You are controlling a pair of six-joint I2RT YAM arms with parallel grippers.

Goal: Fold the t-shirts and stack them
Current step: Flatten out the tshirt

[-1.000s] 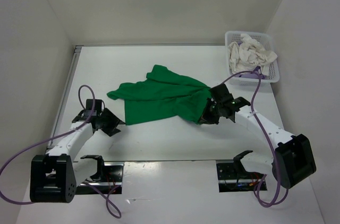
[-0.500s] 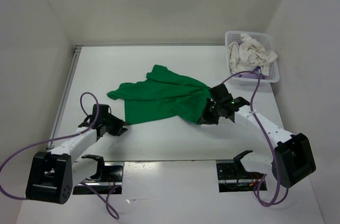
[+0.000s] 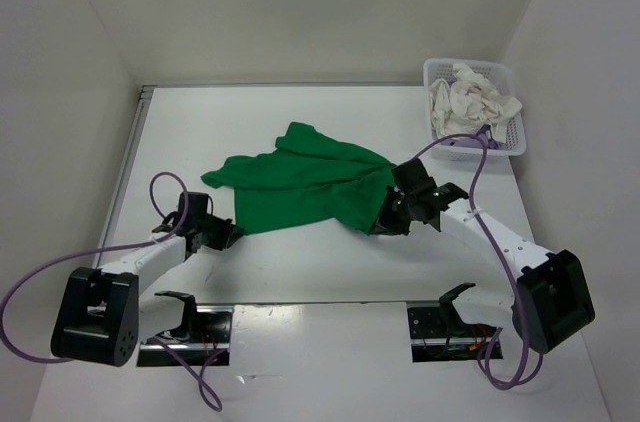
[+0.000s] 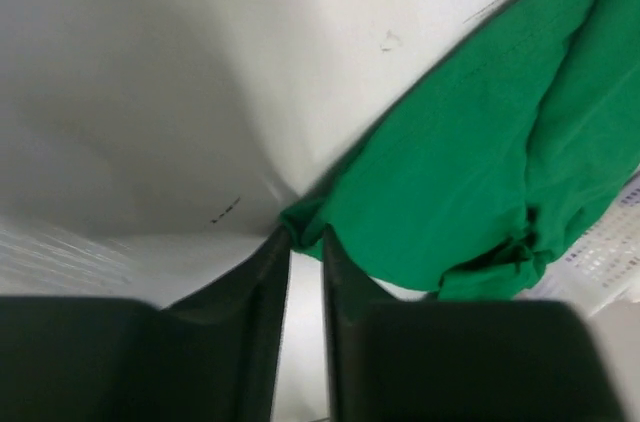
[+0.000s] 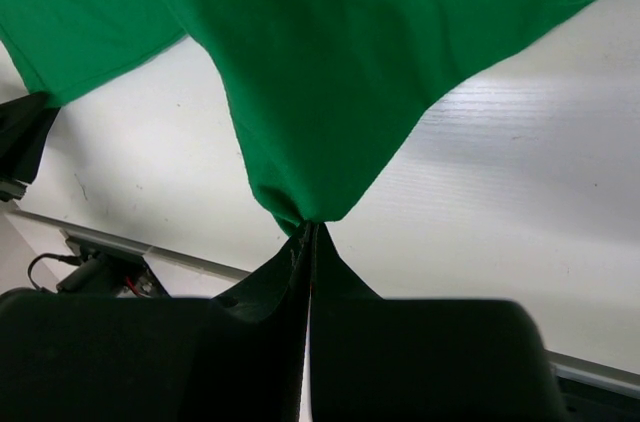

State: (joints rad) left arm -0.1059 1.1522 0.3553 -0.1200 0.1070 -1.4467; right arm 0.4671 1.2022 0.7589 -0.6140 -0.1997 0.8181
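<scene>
Near edge: both arm bases bolted at the table [image 3: 300,267] front, purple cables looping off each.

L gripper [image 3: 235,233] is low over the table, near-left, pointing right at the near-left corner of the green shirt [image 3: 300,187]. Wrist cam: L gripper [image 4: 307,242] fingers [image 4: 250,282] a narrow slot apart, not pressed together, white table showing thru the gap. The shirt [image 4: 470,172] corner sits right at the tips. Can't tell if the cloth is touched or caught.

R gripper [image 3: 380,226] is near-right of centre, at the shirt's near-right edge. Wrist cam: R gripper [image 5: 308,232] fingers [image 5: 275,277] pressed together, pinching a small bunch of green cloth; the shirt [image 5: 330,62] fans out wide from that pinch pt and its edge is drawn to a peak there.

Green shirt is mid-table, between the two grippers and reaching farther back than both. Unfolded, spread but rumpled, with creases across the middle. A flap overlaps on the far-right part, and a point sticks out on the left.

Far-right corner: white lattice basket [image 3: 470,63], well apart from the green shirt. White shirt [image 3: 465,97] is crumpled inside, heaped above the rim. Pale purple shows at the basket's near side; can't tell cloth from cable there.
</scene>
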